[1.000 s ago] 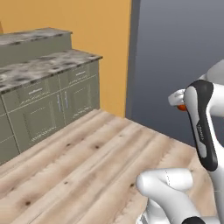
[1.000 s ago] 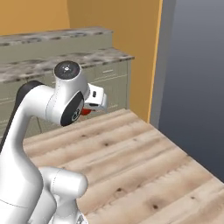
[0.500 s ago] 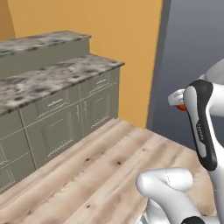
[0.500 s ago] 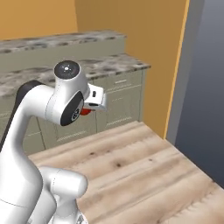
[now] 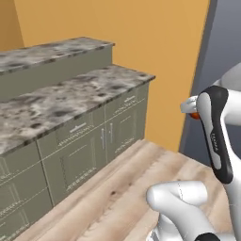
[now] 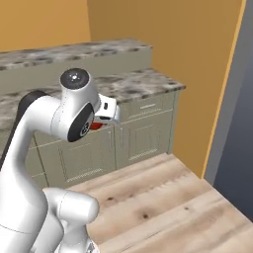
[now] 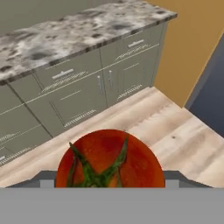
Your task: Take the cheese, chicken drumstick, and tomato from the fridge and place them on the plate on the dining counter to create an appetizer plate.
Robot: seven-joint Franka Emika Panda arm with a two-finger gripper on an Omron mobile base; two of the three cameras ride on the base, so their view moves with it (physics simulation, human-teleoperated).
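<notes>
Gripper (image 7: 110, 183) is clamped around the tomato (image 7: 110, 158), held close against the arm, probably to keep it safe in transit. Ahead of it, a marble-topped cabinet run (image 7: 83, 30) and wooden floor (image 7: 175, 135).

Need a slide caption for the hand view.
Claw carrying a tomato past marble-topped cabinets over a wood floor.

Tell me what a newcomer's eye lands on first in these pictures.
First the tomato, big and red with a green stem, low in the hand view between the fingers of the gripper. Next the marble-topped counter on olive cabinets against the orange wall, above a pale wooden floor.
</notes>
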